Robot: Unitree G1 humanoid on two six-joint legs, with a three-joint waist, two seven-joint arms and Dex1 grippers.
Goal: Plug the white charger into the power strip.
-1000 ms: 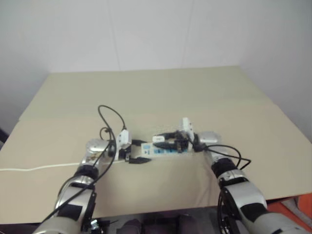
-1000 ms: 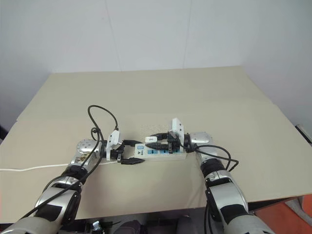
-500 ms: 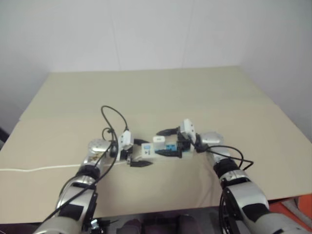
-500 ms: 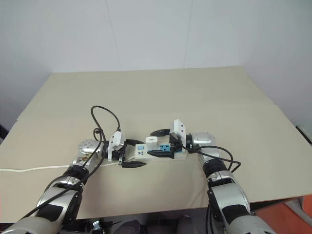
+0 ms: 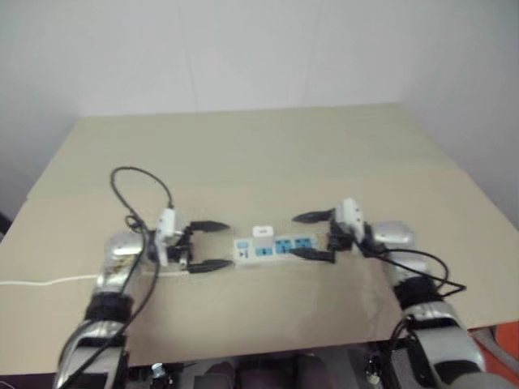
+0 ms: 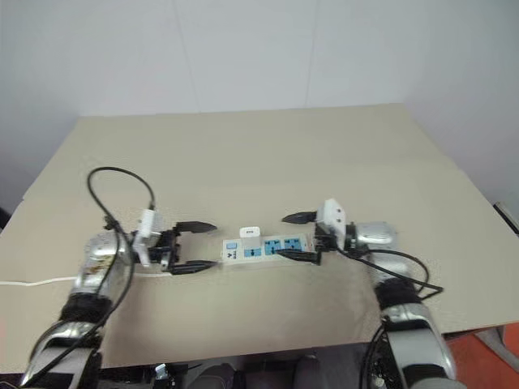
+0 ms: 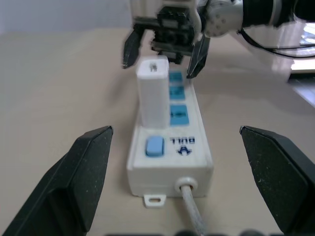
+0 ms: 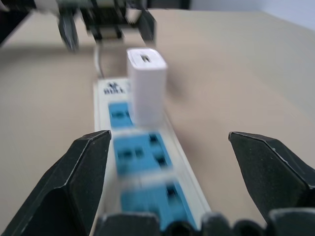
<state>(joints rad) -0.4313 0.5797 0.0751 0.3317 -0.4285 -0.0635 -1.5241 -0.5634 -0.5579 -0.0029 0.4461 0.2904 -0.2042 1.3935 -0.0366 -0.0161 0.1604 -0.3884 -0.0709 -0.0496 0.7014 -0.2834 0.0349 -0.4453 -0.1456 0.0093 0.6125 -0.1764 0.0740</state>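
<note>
Only readable text: "BULL" with a small logo mark beside it, printed on the power strip (image 7: 170, 152) at its switch end, next to the blue switch (image 7: 154, 146). Same word shows on that end in the right wrist view, blurred. Nothing legible on the white charger (image 7: 153, 97).

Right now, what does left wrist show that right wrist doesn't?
Left wrist alone: the blue switch at the near end of the power strip, with the open right gripper beyond the far end.

Right wrist alone: the two free blue socket panels up close, with the left gripper beyond the switch end, also open.

Both: the white charger standing upright on the power strip at the panel nearest the switch, no finger touching it, and the tan tabletop.
</note>
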